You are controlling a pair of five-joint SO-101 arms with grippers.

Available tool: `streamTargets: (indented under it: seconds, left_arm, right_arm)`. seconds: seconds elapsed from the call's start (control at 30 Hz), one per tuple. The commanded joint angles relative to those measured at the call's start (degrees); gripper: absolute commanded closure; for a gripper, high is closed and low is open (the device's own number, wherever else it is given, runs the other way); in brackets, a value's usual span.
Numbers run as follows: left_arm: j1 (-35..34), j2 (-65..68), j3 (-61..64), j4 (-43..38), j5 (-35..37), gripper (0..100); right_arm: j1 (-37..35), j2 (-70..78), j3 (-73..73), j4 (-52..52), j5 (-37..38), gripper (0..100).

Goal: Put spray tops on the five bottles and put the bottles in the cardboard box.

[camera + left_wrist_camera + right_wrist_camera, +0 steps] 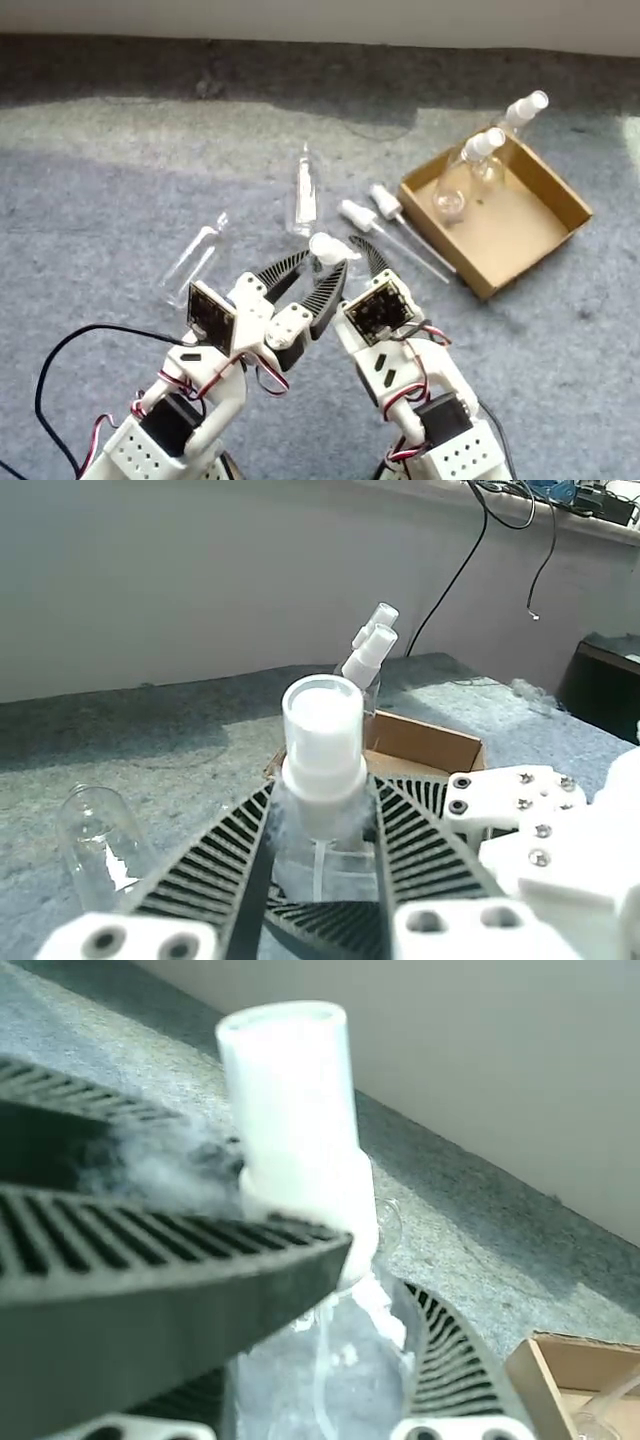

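A clear bottle with a white spray top (326,246) is held upright between both grippers above the front middle of the grey carpet. My left gripper (318,265) is shut on the collar of the spray top, its black ribbed fingers (210,870) pressing both sides. My right gripper (345,250) closes on the same bottle (330,1360) from the other side, with the spray top (295,1120) sticking up above its fingers (440,1360). The cardboard box (525,235) lies at the right and holds two topped bottles (480,150), (525,108), leaning on its far wall.
Two bare bottles lie on the carpet, one at the left (195,262) and one at the centre back (304,190). Two loose spray tops with long tubes (357,214), (384,196) lie between the grippers and the box. Cables trail by the arm bases.
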Motion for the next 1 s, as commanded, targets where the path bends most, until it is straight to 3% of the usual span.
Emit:
streamTargets:
  seconds: [0.0,0.23,0.47,0.97]
  left_arm:
    - [0.84,-0.13,0.22,-0.18,-0.97,99]
    - [0.31,-0.40,0.04,-0.18,-1.14,98]
    - [0.31,-0.57,0.66,0.00,-1.85,78]
    - [-0.75,-0.57,-0.04,0.00,-2.73,78]
  right_arm:
    - [0.66,-0.84,10.07,0.13,0.44,92.7]
    - [0.66,-0.66,10.07,0.13,0.44,92.7]
    - [0.92,-0.48,10.07,0.22,0.44,92.7]
    - [2.68,-0.40,10.07,0.22,0.09,92.7]
